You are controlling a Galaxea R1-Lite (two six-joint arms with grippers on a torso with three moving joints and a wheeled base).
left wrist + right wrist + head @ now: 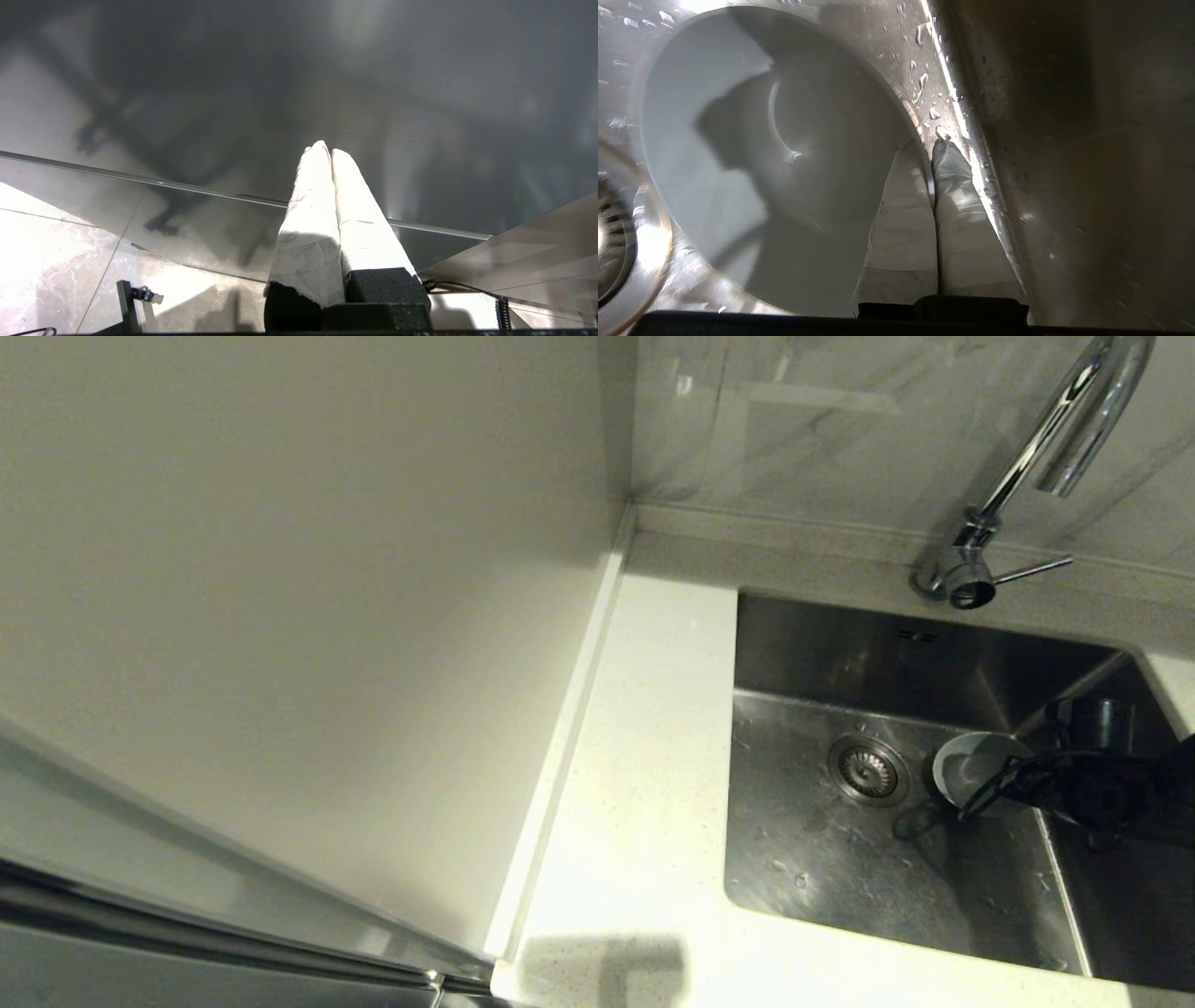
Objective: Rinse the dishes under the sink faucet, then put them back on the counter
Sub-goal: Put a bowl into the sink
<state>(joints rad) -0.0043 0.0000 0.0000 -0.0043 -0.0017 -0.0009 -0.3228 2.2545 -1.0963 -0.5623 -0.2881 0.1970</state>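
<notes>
The sink [794, 840] is set into the white counter [644, 756], with a bare strip of counter between its left edge and the raised rim at the beige wall panel [280, 569]. The faucet [1036, 448] stands behind the sink's back edge, its spout arching well above the basin and its thin lever pointing to the right. The drain strainer [868, 770] lies near the middle of the basin floor, and open steel floor is seen in front of it and to its left.

The right arm is reached down into the sink from the right side, close along the right wall. The right gripper [931, 154] is seen pinched on the rim of the blue-grey bowl [761, 140], one finger inside the rim and one outside. The bowl is tilted, its hollow facing left, just right of the strainer; water drops are scattered on the steel beside it.

The left gripper [329, 154] is parked away from the sink before a grey panel, fingers pressed together, holding nothing.
</notes>
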